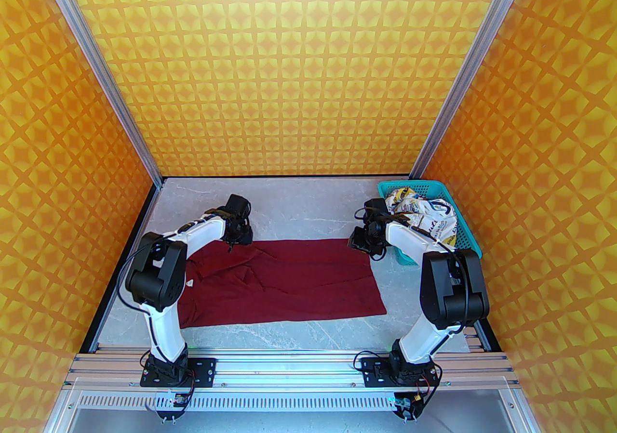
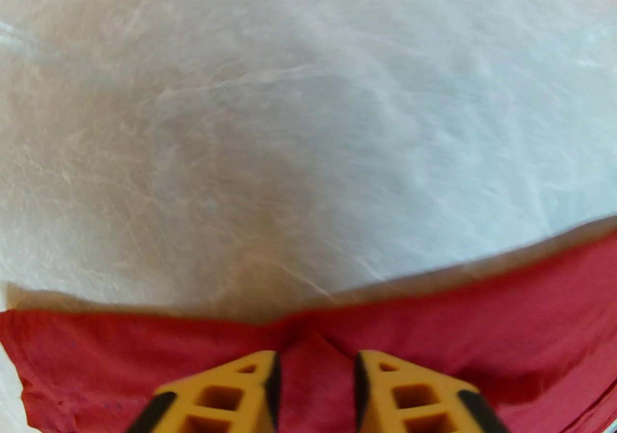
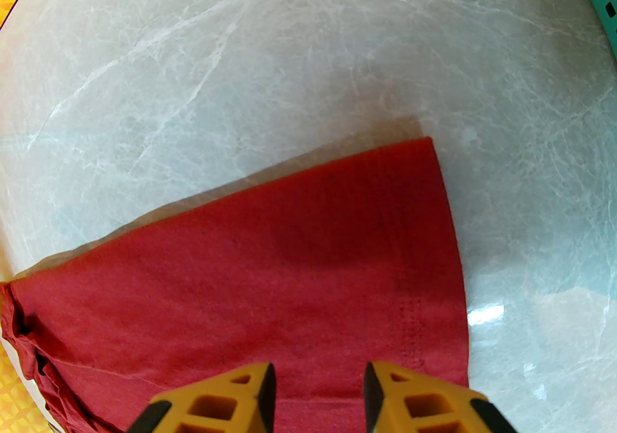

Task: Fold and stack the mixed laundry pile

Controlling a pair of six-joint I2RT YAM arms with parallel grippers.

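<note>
Count came in: 2 garments, namely 1 dark red T-shirt point(image 1: 289, 284) spread on the bench and 1 white printed one point(image 1: 424, 214) bundled in the basket. There was 1 teal basket point(image 1: 465, 224), 1 marble bench point(image 1: 299, 200), and 2 arms, each carrying 1 gripper: left gripper point(image 1: 231, 245), right gripper point(image 1: 359, 243).

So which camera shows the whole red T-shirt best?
The top external view: the plain dark red cloth T-shirt lies spread across the table, nearly all visible. The left wrist view catches just a blurry far edge; the right wrist view shows one corner.
</note>
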